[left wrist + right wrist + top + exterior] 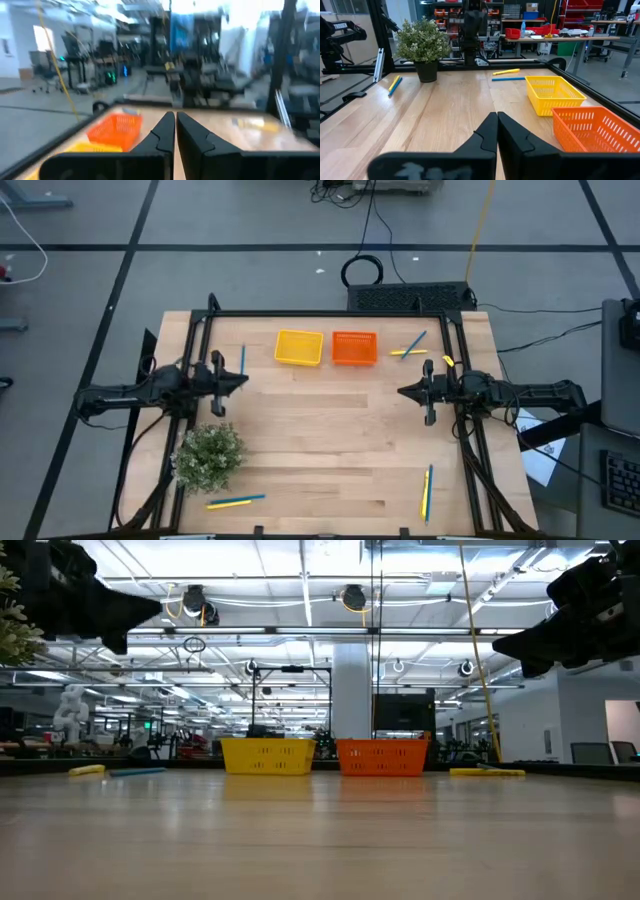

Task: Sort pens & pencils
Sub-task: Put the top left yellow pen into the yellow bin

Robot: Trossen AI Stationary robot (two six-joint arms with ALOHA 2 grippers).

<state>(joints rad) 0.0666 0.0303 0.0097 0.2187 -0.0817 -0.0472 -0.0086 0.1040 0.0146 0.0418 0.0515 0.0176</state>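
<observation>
So: nothing sorted yet. My left gripper [243, 381] and right gripper [402, 392] pinched empty, hovering. Next: open, reach blue pen [242, 360] just ahead-left of left gripper.

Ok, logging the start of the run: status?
Left hand and right hand shut, empty, raised at table edges. Pens and pencils scattered, none in yellow tray or orange tray. Nothing blocking.

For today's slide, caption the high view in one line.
Both arms wait at the table's sides; blue and yellow pens lie scattered around two empty trays.
</observation>
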